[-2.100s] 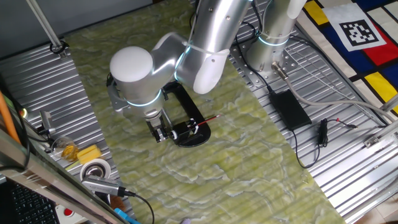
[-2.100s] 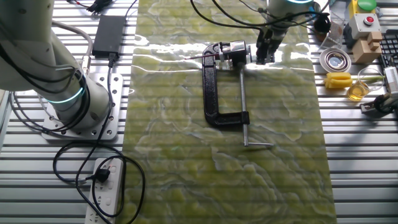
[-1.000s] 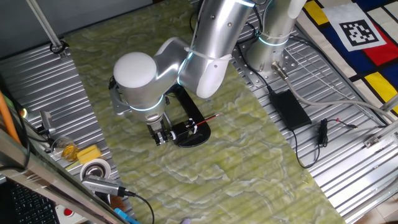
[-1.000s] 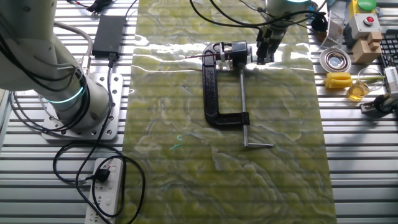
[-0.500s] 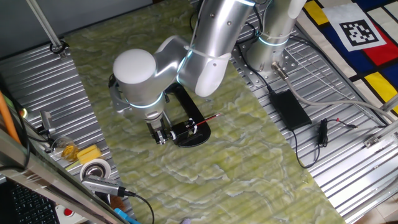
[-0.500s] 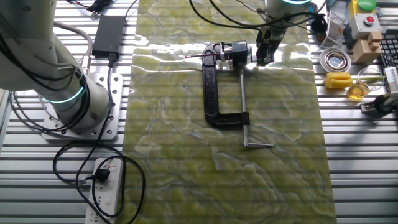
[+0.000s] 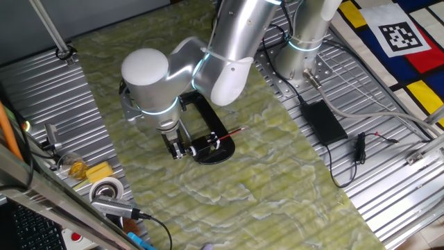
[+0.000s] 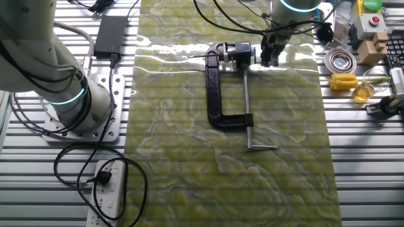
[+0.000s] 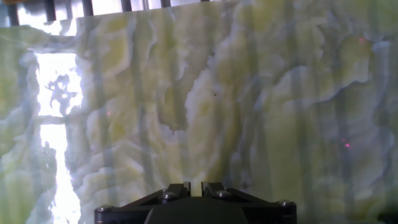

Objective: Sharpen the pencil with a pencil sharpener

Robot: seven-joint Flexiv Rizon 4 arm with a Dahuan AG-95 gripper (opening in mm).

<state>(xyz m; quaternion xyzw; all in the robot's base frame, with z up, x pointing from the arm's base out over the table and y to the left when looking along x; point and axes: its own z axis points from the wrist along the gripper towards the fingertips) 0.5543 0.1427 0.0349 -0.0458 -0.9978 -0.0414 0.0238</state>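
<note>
C-clamp (image 8: pixel 228 82): black C-shaped frame with silver rod on a glossy green marbled mat (image 8: pixel 189 176) over ribbed metal table (image 8: pixel 366 164). The thin red pencil (image 7: pixel 232 132) projects from the sharpener it holds. Gripper (image 8: pixel 270 58), fingers together holding nothing, stands just beside; the hand view shows only mat.

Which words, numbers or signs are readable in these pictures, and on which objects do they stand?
No word, brand or number is readable in any view.
Black-and-white square code sign: a pattern only, no letters.
Power brick: no label is visible.
Pencil sharpener and pencil: any print is too small to read.
</note>
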